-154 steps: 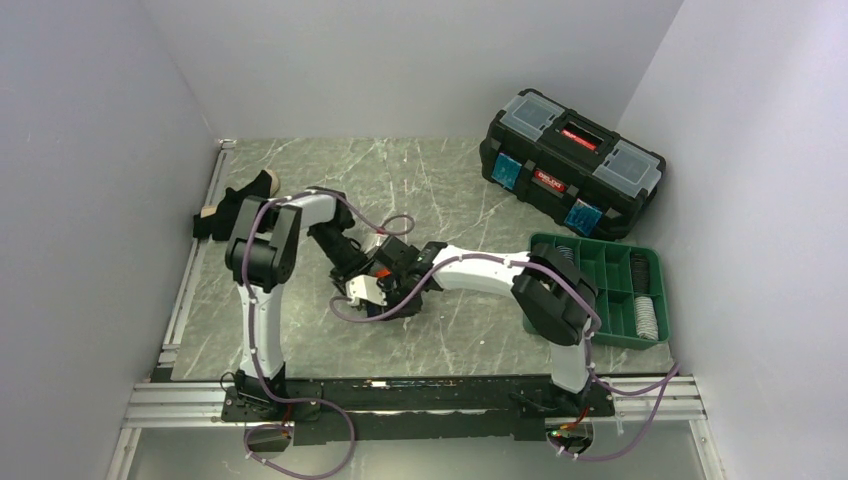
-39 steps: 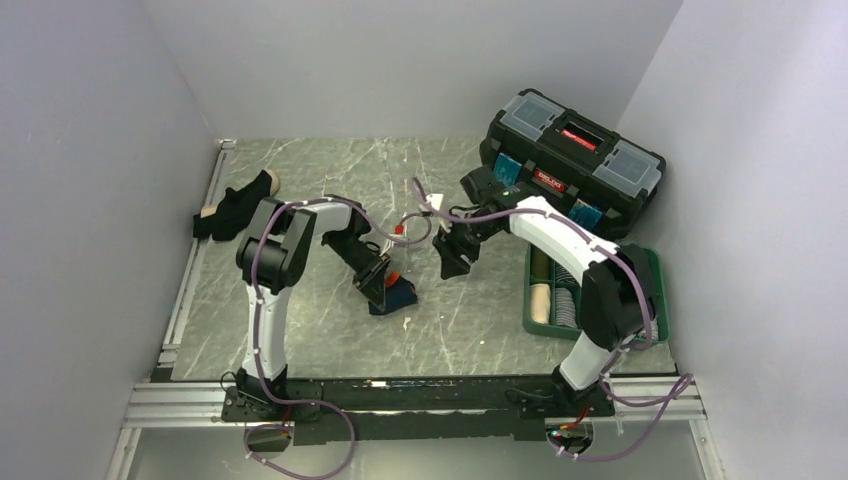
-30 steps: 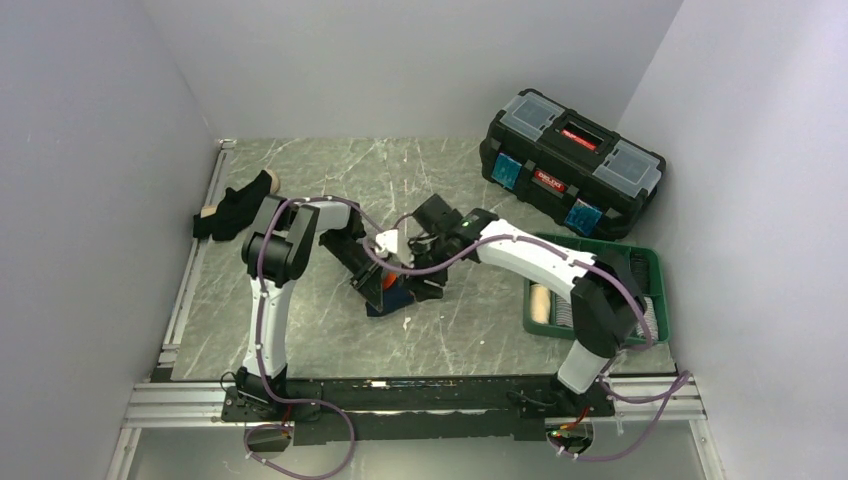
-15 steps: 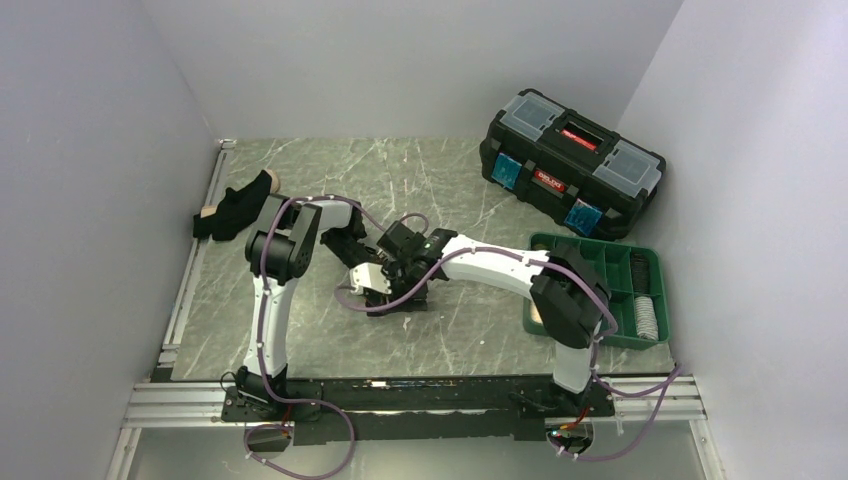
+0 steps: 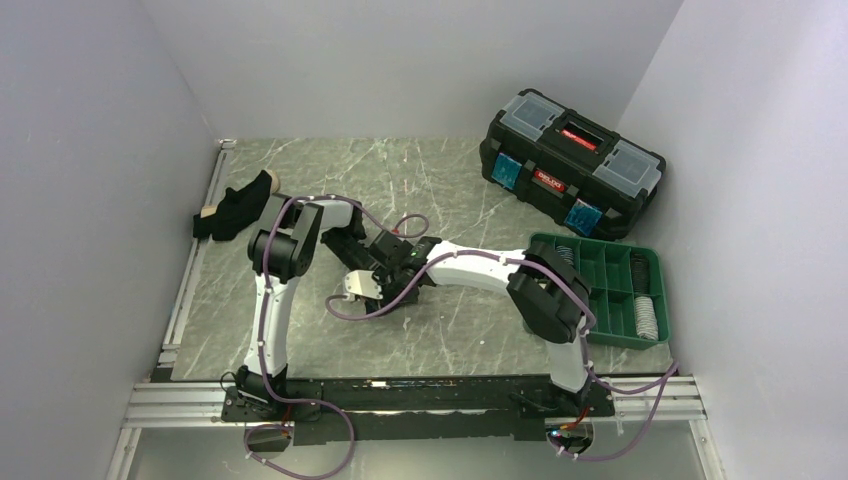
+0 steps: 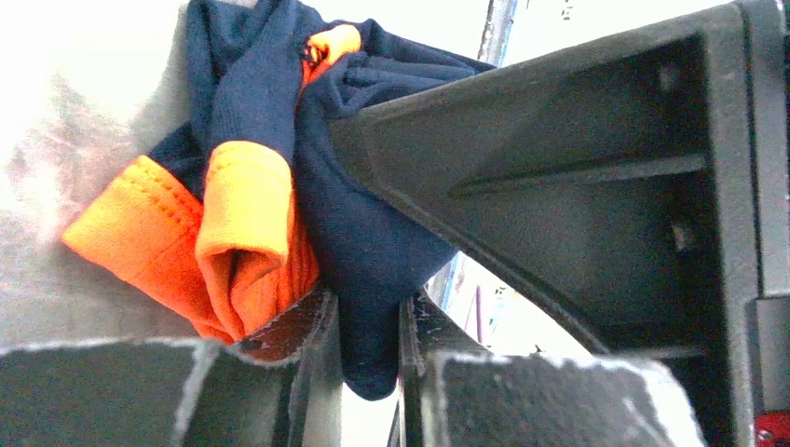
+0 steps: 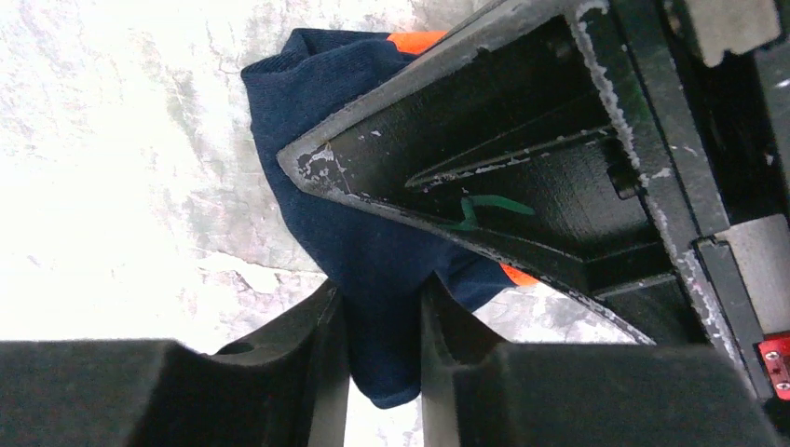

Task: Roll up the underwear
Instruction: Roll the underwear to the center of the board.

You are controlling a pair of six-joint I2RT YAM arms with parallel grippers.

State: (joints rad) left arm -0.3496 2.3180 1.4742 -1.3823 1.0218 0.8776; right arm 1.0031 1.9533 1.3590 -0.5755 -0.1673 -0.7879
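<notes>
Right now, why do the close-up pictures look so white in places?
Left wrist view: the grey marbled table is overexposed to near white, while the navy and orange cloth underwear looks sharp. Right wrist view: same glare on the table, left side. Top external view: even, soft light, nothing blown out.

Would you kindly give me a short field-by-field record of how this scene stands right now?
garment in work: navy underwear with an orange band, bunched, mid-table
left fingers: closed on the navy underwear
right fingers: pinching a fold of the same garment
other garment: black underwear with a tan band, far-left edge of the table, clear of both arms
green tray: near right side
black toolbox: far right corner, lid shut
</notes>
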